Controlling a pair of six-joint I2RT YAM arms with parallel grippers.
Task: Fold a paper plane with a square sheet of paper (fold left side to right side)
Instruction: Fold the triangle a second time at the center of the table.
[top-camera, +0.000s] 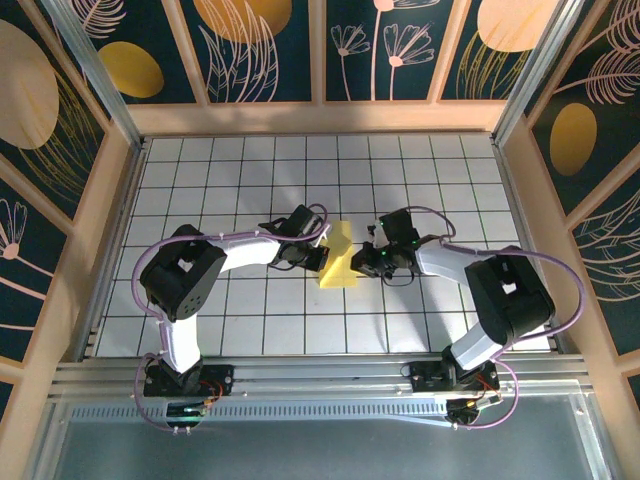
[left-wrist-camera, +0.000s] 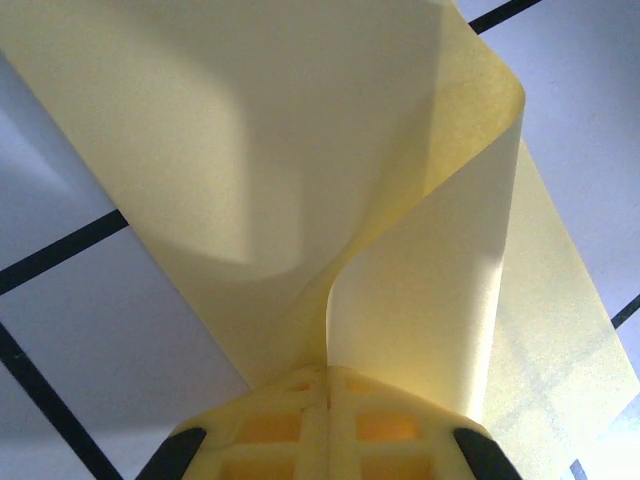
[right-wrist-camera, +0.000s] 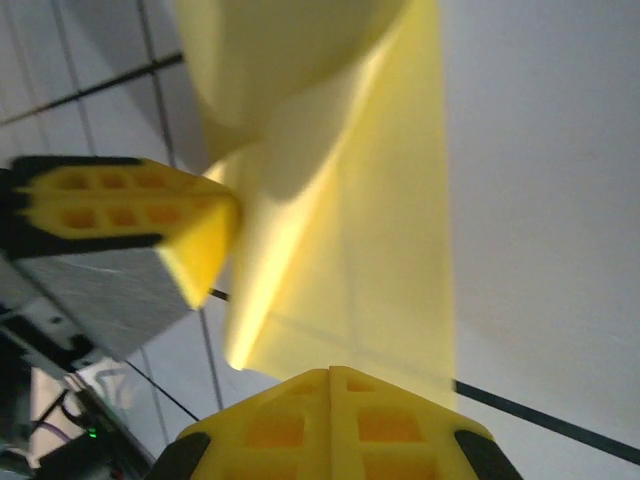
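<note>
The square sheet of paper (top-camera: 340, 262) is pale yellow and lies partly folded on the white grid table (top-camera: 250, 180), one flap lifted and curling. My left gripper (top-camera: 320, 258) is at its left side. In the left wrist view the left gripper (left-wrist-camera: 328, 372) is shut on the paper (left-wrist-camera: 300, 150), which rises from the jaw seam and curls over to the right. My right gripper (top-camera: 363, 262) is at the sheet's right side. In the right wrist view it (right-wrist-camera: 330, 370) is shut, its tip at the edge of the flat paper (right-wrist-camera: 360, 230), with the left fingers (right-wrist-camera: 190, 230) beside it. The paper plane is not finished yet.
Wooden frame walls (top-camera: 120, 170) with dark flower panels enclose the table on three sides. An aluminium rail (top-camera: 320, 375) carries both arm bases along the near edge. Open tiles lie behind and beside the paper.
</note>
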